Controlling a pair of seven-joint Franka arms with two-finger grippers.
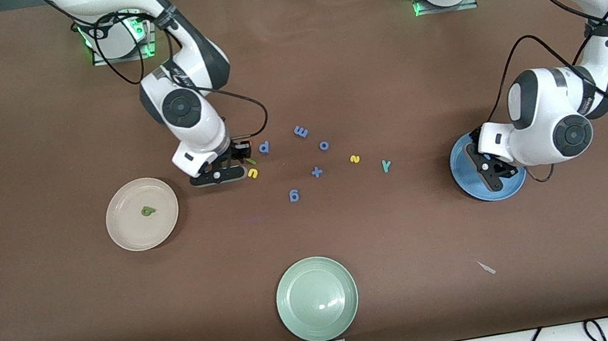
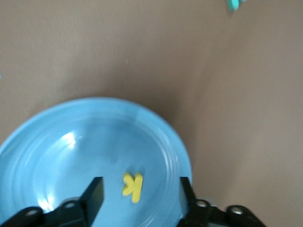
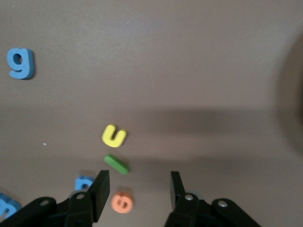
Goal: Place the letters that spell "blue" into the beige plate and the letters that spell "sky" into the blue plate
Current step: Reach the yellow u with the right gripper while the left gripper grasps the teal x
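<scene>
Done: dark green b [image 1: 146, 210] lies in the beige plate [image 1: 128, 239], left of centre in the front view; yellow k [image 2: 132, 186] in the blue plate [image 2: 57, 137].

Outstanding: yellow u [image 3: 113, 135], light green l [image 3: 116, 164] and orange e [image 3: 122, 202] under the open, empty right gripper [image 3: 138, 191]; yellow s [image 1: 355, 158] and teal y [image 1: 386, 165] mid-bench.

Left gripper [image 2: 139, 194], open and empty, hangs over the blue plate. Only the left wrist view shows the k; only the right wrist view shows the whole e.

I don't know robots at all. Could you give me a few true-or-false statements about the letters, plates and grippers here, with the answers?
1. The yellow k lies in the blue plate. True.
2. The beige plate holds no letters. False: the dark green b lies in it.
3. The left gripper is open over the blue plate. True.
4. The right gripper grips the yellow u. False: it is open, and the u lies on the table.
</scene>
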